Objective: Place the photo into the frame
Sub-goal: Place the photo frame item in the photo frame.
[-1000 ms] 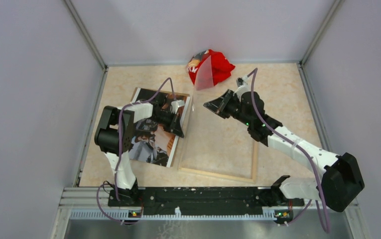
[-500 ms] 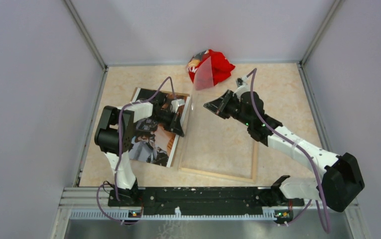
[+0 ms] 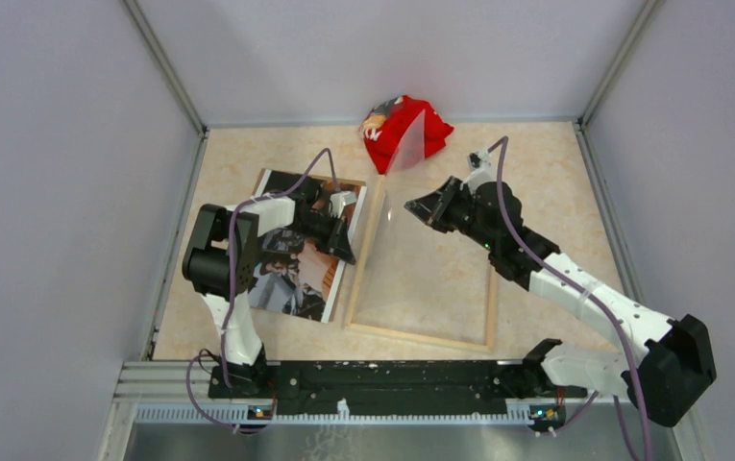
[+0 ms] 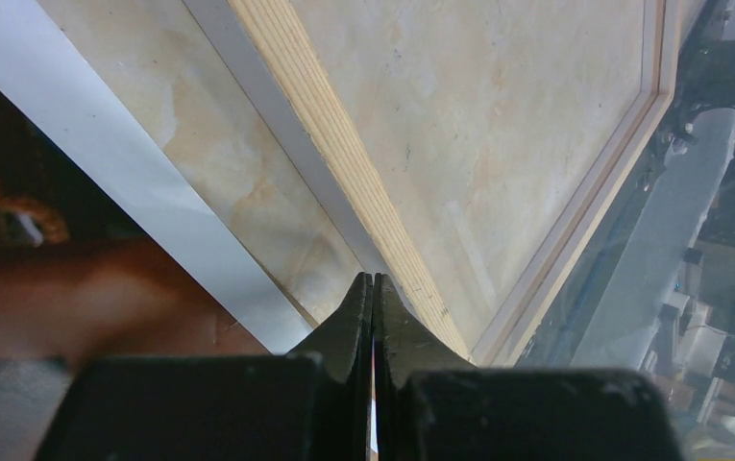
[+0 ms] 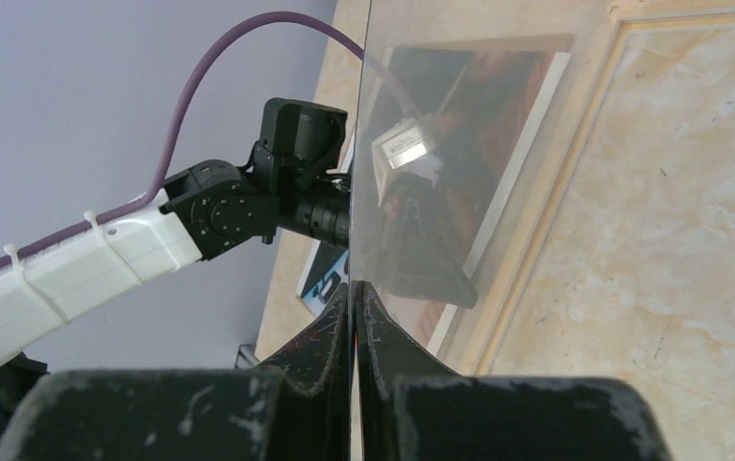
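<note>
The photo (image 3: 294, 286) lies face up on the table at the left, dark with orange-brown patches and a white border (image 4: 152, 202). Beside it on the right lies the frame (image 3: 421, 336), showing its pale wood edges (image 4: 344, 163). Its clear pane (image 3: 406, 158) is out of it, tilted up on edge over the frame's far left corner. My right gripper (image 3: 411, 205) is shut on the pane's edge (image 5: 354, 286). My left gripper (image 3: 349, 252) is shut with nothing in it, its tip (image 4: 374, 279) down between the photo's right border and the frame's left rail.
A crumpled red bag or cloth (image 3: 432, 134) lies at the back of the table, partly behind the raised pane. Grey walls close in the table on three sides. The left arm's purple cable (image 3: 315, 168) arcs over the photo.
My right gripper has moved right and slightly to the front with the pane, which now stands more upright. The left arm, the photo and the frame have not moved.
</note>
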`<state>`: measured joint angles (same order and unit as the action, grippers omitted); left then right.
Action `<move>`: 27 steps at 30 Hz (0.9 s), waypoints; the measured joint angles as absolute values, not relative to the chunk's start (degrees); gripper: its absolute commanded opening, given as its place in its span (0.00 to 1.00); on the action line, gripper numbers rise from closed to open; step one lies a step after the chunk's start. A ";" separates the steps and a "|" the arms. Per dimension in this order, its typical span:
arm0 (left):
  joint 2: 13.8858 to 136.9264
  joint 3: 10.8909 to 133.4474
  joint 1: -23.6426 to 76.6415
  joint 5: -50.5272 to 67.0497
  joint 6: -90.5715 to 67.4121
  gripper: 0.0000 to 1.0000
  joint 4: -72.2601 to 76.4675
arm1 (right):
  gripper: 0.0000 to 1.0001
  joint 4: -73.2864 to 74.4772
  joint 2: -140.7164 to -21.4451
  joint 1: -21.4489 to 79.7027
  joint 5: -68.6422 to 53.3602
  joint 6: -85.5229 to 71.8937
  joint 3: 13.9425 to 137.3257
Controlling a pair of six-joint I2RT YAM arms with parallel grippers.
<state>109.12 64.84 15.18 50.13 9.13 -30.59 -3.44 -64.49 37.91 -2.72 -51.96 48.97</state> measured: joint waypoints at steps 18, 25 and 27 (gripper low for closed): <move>109.12 65.49 15.64 50.13 9.10 0.00 -31.24 | 0.00 -1.32 -58.81 33.82 -3.16 -49.34 43.57; 109.14 65.52 16.32 50.13 9.08 0.00 -31.29 | 0.00 -0.36 -58.06 33.08 -3.11 -47.44 43.46; 109.14 65.52 16.51 50.13 9.08 0.00 -31.27 | 0.00 -0.32 -58.06 33.08 -3.07 -46.63 43.46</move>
